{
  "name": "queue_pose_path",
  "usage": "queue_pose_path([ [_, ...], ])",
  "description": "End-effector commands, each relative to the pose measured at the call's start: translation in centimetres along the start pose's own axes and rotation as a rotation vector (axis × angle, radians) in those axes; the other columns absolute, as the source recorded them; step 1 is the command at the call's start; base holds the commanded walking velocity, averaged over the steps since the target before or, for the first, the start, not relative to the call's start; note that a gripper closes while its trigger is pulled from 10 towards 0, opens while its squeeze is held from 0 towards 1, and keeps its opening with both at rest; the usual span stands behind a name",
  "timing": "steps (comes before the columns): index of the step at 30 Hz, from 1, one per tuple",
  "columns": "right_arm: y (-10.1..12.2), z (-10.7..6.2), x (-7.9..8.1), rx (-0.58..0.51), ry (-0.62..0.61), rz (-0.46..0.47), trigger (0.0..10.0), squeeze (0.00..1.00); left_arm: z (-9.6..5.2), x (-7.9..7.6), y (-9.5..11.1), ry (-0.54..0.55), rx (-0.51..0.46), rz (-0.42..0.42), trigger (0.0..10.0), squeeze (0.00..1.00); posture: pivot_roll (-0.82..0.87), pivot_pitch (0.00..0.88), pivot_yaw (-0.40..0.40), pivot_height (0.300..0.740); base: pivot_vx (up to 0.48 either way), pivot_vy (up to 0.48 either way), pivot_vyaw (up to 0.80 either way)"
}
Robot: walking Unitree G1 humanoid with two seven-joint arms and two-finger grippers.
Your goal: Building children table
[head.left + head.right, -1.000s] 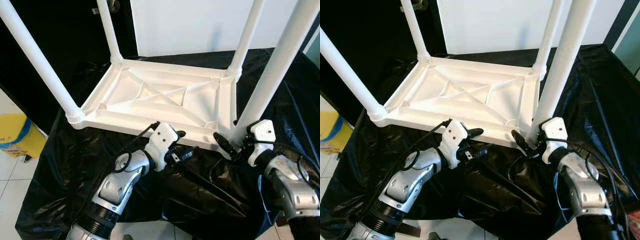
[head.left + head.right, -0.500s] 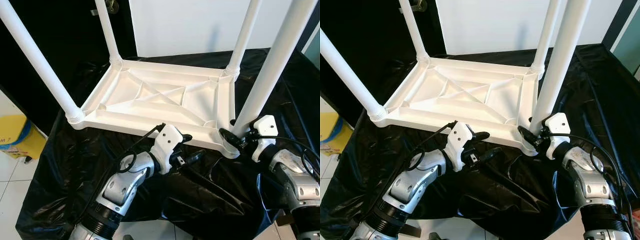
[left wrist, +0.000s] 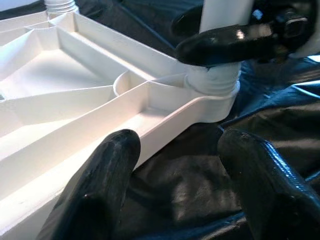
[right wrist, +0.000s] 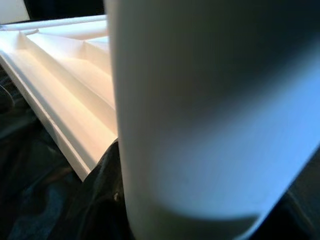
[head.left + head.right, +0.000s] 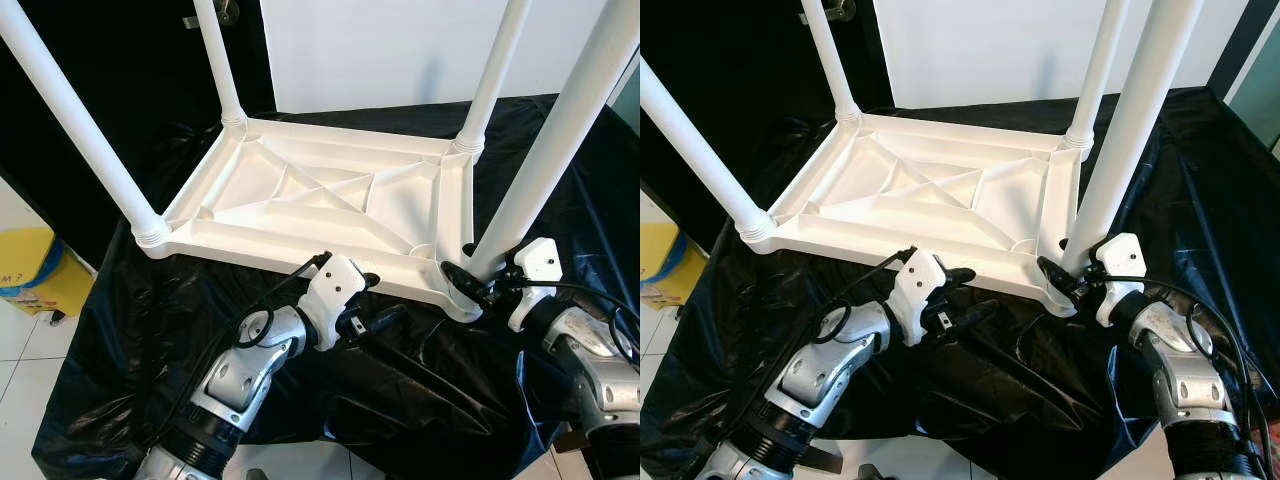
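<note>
A white plastic table [image 5: 320, 200] lies upside down on a black sheet [image 5: 120, 340], its legs pointing up. The near right leg [image 5: 550, 150] stands in the corner socket [image 3: 212, 82]. My right gripper [image 5: 470, 285] is shut on this leg just above the socket, with one black finger [image 3: 225, 42] across its front. The leg [image 4: 200, 115] is very close in the right wrist view. My left gripper [image 5: 375, 305] is open and holds nothing. It sits low over the sheet by the table's front rim [image 3: 165, 120], with one fingertip [image 3: 100, 190] against the rim.
Three other legs stand upright at the far left [image 5: 220, 60], near left [image 5: 80, 120] and far right [image 5: 495, 70] corners. A yellow bin [image 5: 30, 275] sits on the tiled floor to the left. A white panel [image 5: 380, 50] rises behind the table.
The right gripper has stayed at the base of the near right leg, and the leg now stands in its corner socket. The left gripper has shifted slightly right along the front rim.
</note>
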State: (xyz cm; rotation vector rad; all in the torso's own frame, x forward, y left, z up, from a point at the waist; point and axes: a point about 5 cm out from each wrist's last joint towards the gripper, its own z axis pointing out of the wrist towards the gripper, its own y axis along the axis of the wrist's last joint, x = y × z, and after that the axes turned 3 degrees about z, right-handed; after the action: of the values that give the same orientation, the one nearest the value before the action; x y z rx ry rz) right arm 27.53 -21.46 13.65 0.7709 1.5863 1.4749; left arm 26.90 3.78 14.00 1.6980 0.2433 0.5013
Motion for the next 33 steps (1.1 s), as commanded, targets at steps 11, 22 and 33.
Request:
queue_pose_path([
  [11,-2.8,1.1,3.3,0.096,-0.536,0.136,10.0,0.00,0.1,1.9,-1.2,0.170,0.053,-0.051,10.0,0.00,-0.17,0.050,0.040,0.740,0.000,0.000,0.00],
  [22,-2.1,3.0,5.9,0.059,-0.653,0.179,10.0,0.00,1.0,2.9,-0.6,0.246,0.020,-0.073,10.0,0.00,-0.18,0.026,0.031,0.740,0.000,0.000,0.00],
  [33,-2.0,3.0,6.6,0.071,-0.688,0.177,10.0,0.00,1.5,1.6,-0.7,0.222,0.002,-0.109,10.0,0.00,-0.18,0.024,0.035,0.740,0.000,0.000,0.00],
])
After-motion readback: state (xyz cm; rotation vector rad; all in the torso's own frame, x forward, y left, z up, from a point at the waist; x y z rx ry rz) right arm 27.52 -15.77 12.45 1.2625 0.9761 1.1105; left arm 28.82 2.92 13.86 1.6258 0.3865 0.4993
